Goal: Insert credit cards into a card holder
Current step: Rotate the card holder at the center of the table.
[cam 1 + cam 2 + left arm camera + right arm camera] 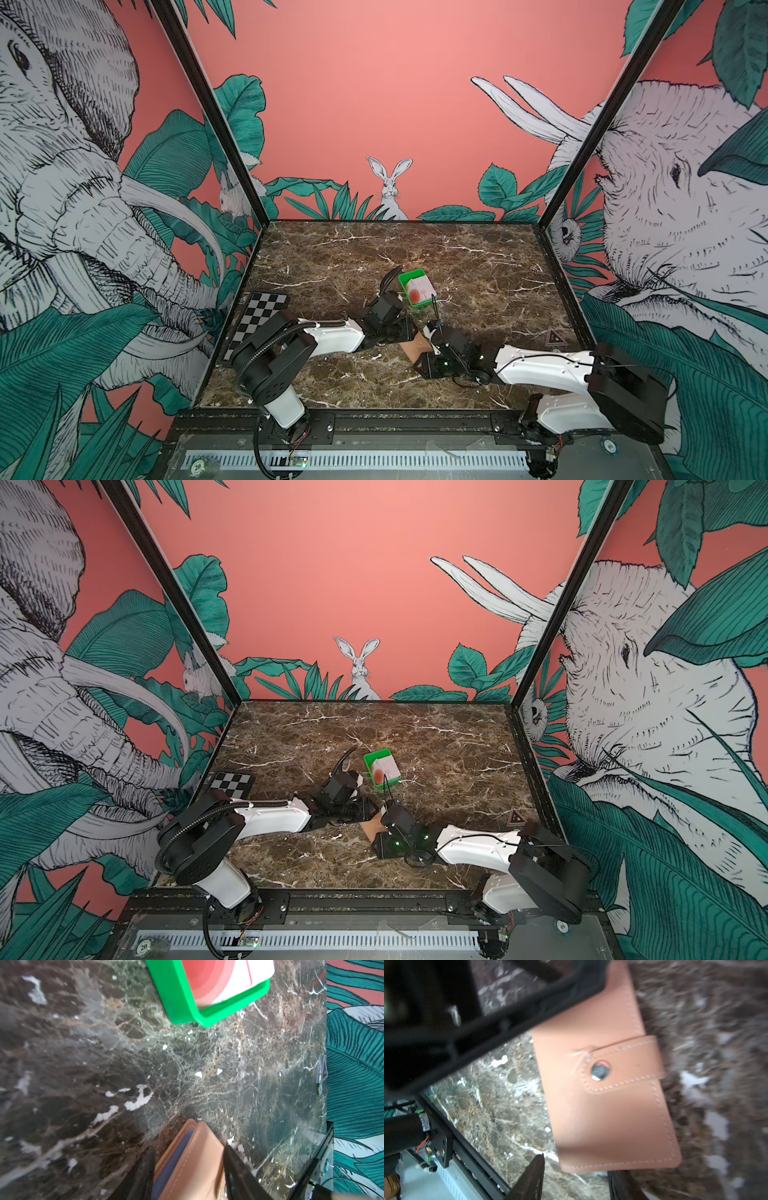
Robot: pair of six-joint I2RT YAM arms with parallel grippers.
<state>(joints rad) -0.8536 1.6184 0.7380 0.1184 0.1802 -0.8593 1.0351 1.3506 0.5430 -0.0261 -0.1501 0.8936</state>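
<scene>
A tan leather-like folding card holder (pixel 417 348) (pixel 371 825) is seen low in the middle of both top views, on or just above a dark brown marble-patterned table (pixel 457 257), between the ends of the two arms. Whether it touches the table cannot be told.

In the left wrist view the card holder (pixel 197 1163) is shown at the lower centre, clasped by the left gripper (pixel 189 1148), with one black finger (pixel 143 1174) pressed to each outer face. The edge of a dark blue card (pixel 174 1159) is visible between its two leaves.

In the right wrist view the card holder (pixel 608 1105) fills the centre and is folded shut. Its strap is laid across the face and fastened by a silver snap stud (pixel 600 1072). Its upper left corner is covered by black parts of the other arm. The right gripper (pixel 575 1172) is seen at the bottom edge with its fingers (pixel 531 1178) spread apart. Bare marble shows between them, and the card holder's lower edge lies just past their tips.

A small green plastic tray (pixel 405 277) (pixel 370 757) (pixel 172 991) stands just above the card holder in both top views. A white plastic credit card with a red-orange circle (pixel 417 291) (pixel 384 771) (pixel 218 978) is held in it.

A black-and-white checkerboard plate (pixel 257 316) lies at the table's left edge.
</scene>
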